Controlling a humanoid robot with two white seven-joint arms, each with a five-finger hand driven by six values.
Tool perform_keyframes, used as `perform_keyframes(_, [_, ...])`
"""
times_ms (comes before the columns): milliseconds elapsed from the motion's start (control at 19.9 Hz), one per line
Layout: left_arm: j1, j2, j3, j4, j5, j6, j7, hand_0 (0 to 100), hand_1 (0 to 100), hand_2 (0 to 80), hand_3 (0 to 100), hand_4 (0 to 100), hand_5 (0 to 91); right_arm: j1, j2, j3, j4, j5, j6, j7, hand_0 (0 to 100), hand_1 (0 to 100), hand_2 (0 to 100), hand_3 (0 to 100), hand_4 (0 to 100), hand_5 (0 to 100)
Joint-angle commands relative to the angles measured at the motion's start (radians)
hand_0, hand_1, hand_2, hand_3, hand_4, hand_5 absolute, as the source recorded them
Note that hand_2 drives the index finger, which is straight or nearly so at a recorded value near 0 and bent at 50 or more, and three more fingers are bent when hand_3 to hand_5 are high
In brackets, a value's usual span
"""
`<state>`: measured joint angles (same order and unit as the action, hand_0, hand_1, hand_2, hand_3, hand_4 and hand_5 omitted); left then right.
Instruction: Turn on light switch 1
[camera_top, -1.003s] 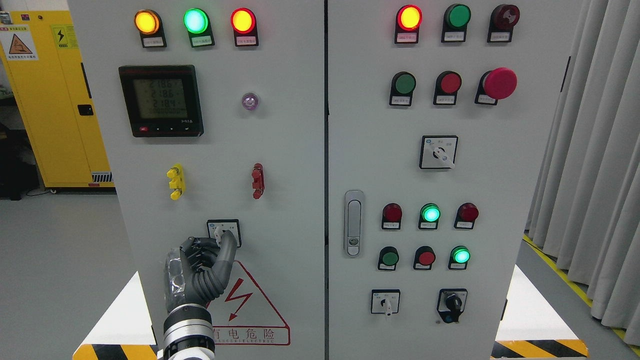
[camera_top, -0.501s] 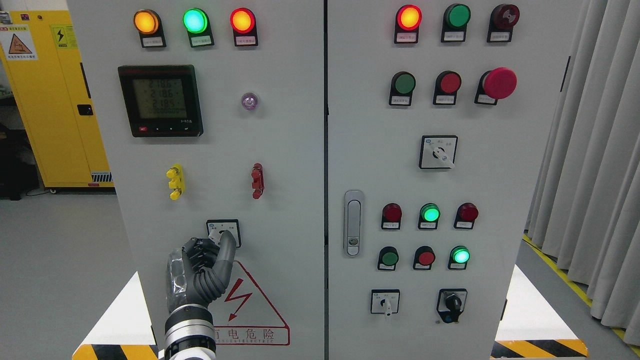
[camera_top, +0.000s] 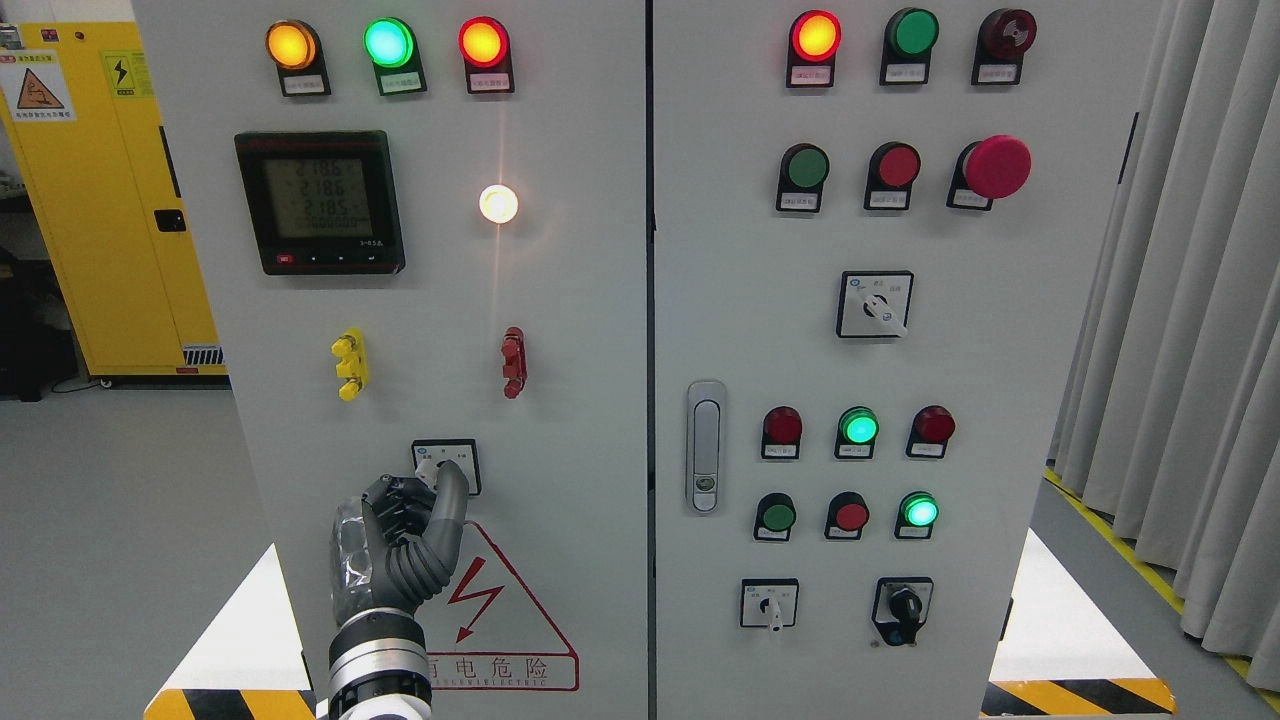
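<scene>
At the tip of the left hand (camera_top: 420, 520), on the lower part of the cabinet's left door, sits the light switch (camera_top: 447, 466), a small rotary selector in a square plate. The hand's fingers are curled around its knob, thumb side up; they hide most of the knob, so its exact pointing position cannot be read, though the grip looks closed on it. Well above the hand and slightly to its right, the round lamp (camera_top: 498, 204) now glows bright warm white, where half a second ago it was a dull, unlit purple lens. Nothing else on the panel differs: the three indicator lights along the top and the meter display (camera_top: 320, 202) up and left of the hand read as before. The lit lamp suggests the switch has been turned on and the task is essentially done; only releasing the knob seems left. The right hand is out of sight.
</scene>
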<state>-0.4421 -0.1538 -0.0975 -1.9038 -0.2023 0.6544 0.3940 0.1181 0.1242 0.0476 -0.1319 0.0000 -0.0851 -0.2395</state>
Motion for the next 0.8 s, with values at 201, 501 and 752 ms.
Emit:
perform_keyframes(201, [0.002, 0.000, 0.001, 0.000, 0.000, -0.001, 0.003, 48, 51, 63.5, 91, 87, 80.1, 0.000, 0.000, 0.000, 0.000, -0.029, 0.001, 0.000, 0, 50, 4, 0, 0, 0])
perform_keyframes(501, [0.006, 0.000, 0.001, -0.001, 0.001, -0.006, 0.012, 39, 51, 63.3, 91, 87, 80.1, 0.000, 0.000, 0.000, 0.000, -0.029, 0.001, 0.000, 0, 50, 4, 0, 0, 0])
perform_keyframes(752, [0.008, 0.000, 0.001, -0.001, 0.004, -0.007, 0.022, 19, 51, 63.2, 91, 87, 80.0, 0.000, 0.000, 0.000, 0.000, -0.029, 0.001, 0.000, 0, 50, 4, 0, 0, 0])
